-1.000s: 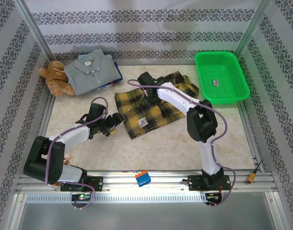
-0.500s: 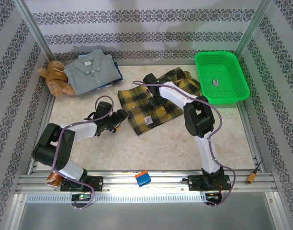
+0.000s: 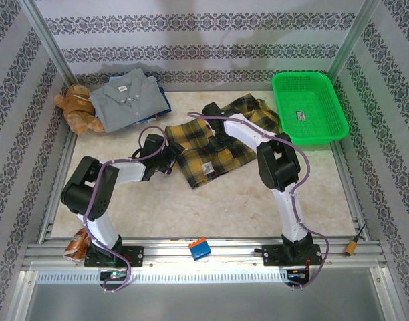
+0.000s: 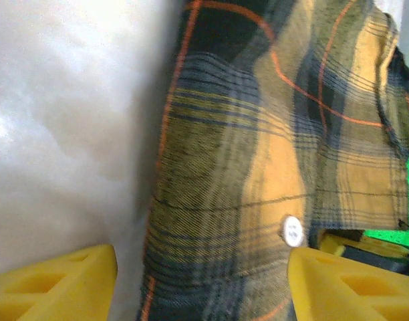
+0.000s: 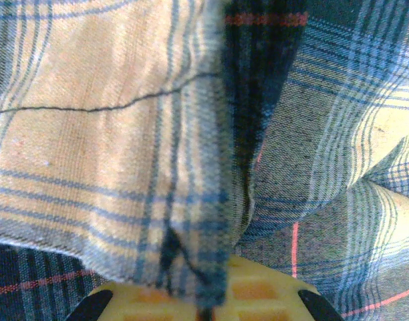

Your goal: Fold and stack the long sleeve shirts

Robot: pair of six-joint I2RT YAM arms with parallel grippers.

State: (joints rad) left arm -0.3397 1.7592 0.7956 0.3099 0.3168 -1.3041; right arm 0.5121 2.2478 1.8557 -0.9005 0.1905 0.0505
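The mustard and dark plaid shirt (image 3: 208, 157) lies rumpled mid-table, with a white tag on its near part. My left gripper (image 3: 170, 158) sits at its left edge, open, its yellow fingers (image 4: 57, 284) either side of the buttoned hem (image 4: 258, 200). At the shirt's back middle, my right gripper (image 3: 215, 128) is shut on a raised fold of plaid cloth (image 5: 204, 200), which runs down between the right gripper's (image 5: 218, 304) closed jaws. The folded grey shirt (image 3: 127, 97) lies at the back left on top of a blue shirt (image 3: 162, 107).
A brown teddy bear (image 3: 77, 108) sits in the back left corner beside the grey shirt. A green basket (image 3: 309, 107) stands at the back right. A small blue and orange object (image 3: 199, 249) rests on the near rail.
My left gripper has swung right and back, from bare table to the plaid shirt's left edge. The right gripper has pulled the shirt slightly right and back.
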